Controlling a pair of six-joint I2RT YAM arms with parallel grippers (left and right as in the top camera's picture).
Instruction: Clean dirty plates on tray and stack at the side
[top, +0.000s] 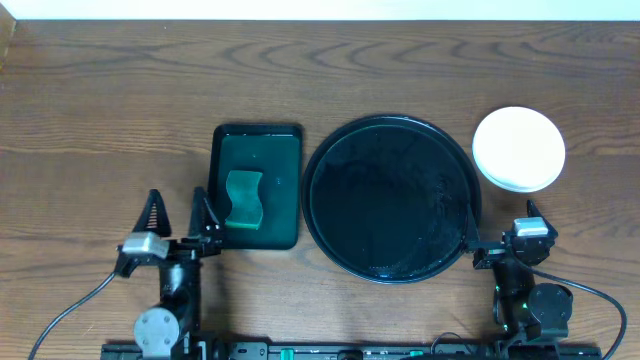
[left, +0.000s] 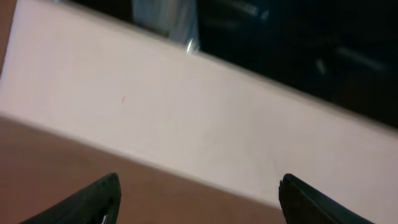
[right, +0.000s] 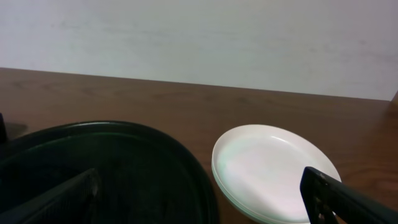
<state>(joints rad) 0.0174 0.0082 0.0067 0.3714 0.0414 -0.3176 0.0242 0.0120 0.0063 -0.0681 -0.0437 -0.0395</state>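
Note:
The round black tray (top: 392, 198) lies mid-table with nothing on it. To its right, off the tray, the plates (top: 518, 148) sit in one stack with a white one on top. In the right wrist view the plates (right: 273, 171) lie beside the tray (right: 112, 168), with pale green rims showing under the top plate. My right gripper (top: 502, 222) hovers at the tray's near right edge, open and empty; its fingertips (right: 339, 196) frame the view. My left gripper (top: 180, 215) stands open near the front left, holding nothing, and its fingertips (left: 102, 199) show over bare wood.
A dark green rectangular tray (top: 285, 160) holding a wavy green sponge (top: 244, 198) stands left of the black tray, just beyond my left gripper. A pale wall runs behind the table's far edge.

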